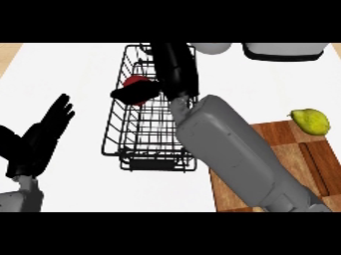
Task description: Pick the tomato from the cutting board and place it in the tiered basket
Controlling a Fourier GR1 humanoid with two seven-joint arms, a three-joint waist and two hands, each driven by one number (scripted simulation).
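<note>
Reaching over the tiered basket, the right hand has its fingers straight and has let go of the tomato, which shows red inside the basket's wire walls, just left of the palm. The tomato looks roundish, with no clear long axis. Its release seems already done. Left of the basket, the left hand rests open above the tabletop. Right of the basket lie the cutting board and a pear.
</note>
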